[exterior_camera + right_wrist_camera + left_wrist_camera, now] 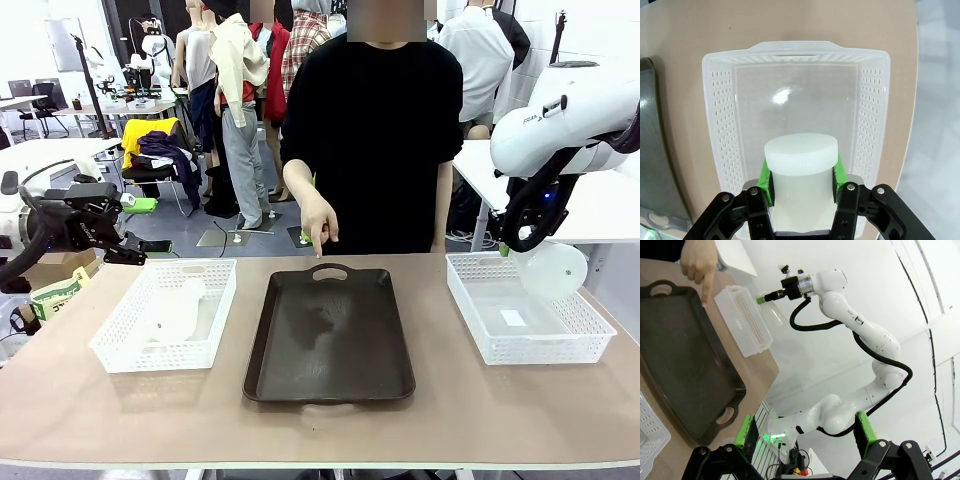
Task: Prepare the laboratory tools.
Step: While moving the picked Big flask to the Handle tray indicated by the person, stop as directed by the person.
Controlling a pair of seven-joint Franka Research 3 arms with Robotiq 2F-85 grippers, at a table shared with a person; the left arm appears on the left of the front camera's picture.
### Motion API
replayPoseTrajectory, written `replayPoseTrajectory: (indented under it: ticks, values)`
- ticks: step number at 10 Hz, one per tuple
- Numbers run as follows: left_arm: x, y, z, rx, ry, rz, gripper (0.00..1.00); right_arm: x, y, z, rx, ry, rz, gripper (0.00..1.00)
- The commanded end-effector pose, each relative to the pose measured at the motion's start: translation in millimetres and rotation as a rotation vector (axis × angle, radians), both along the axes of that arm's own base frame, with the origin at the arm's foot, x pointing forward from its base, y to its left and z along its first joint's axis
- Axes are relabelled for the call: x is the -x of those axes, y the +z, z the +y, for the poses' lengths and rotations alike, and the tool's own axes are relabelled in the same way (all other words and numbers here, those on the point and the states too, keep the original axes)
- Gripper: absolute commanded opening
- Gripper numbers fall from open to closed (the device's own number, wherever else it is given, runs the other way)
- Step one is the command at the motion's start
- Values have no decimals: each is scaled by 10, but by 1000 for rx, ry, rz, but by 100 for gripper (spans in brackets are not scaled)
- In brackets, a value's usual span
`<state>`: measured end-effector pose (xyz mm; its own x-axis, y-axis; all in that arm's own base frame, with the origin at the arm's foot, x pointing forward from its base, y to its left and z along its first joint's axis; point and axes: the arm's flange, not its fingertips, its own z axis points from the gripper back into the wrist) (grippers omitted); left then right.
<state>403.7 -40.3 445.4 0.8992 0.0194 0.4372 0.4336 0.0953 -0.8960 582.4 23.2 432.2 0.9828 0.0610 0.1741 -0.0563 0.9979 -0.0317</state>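
From where I stood, the right end effector [801, 175] was clamped tight on one flask [800, 150]. Its green pads [767, 181] pressed either side of a whitish cylindrical part. The rest of the flask was so translucent from the wrist camera that I could not trace its outline against the right basket [530, 350] beneath it. From the front the flask hung above that basket, clear of its floor, with its round, wide end turned towards me. The fingers themselves were mostly hidden behind the arm's wrist.

The second flask [178, 312] lay on its side in the left basket [150, 357]. It was a pale shape half veiled by the mesh wall, and I could not tell neck from base with any certainty.

The left end effector [805, 432] stood wide open with nothing between its pads. It hovered off the tabletop's [500, 410] left edge, beyond the left basket's far corner. Its arm was cut off by the side of the picture.

Between the baskets sat the dark tray [330, 340], with a faint smear on its floor. The person's hand [318, 225] pointed one finger down at the tray's far rim, by the handle cut-out. I could not tell whether the fingertip touched it.
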Motion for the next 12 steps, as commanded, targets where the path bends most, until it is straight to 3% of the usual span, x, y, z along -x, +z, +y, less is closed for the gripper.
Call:
replayPoseTrajectory:
  ticks: [1, 4, 8, 10, 12]
  values:
    - [6, 21, 12, 8, 2, -4, 100, -44, 22, 0, 4, -1, -5, 0]
    - [6, 21, 12, 8, 2, -4, 100, 0, 0, 0, 0, 0, 0, 0]
    - [6, 21, 12, 8, 2, -4, 100, 243, 418, 550, 78, 273, -107, 0]
    - [6, 21, 12, 8, 2, -4, 100, 352, 623, 1019, 103, 440, -181, 0]
    - [6, 21, 12, 8, 2, -4, 100, 409, 713, 1474, 118, 577, -207, 0]
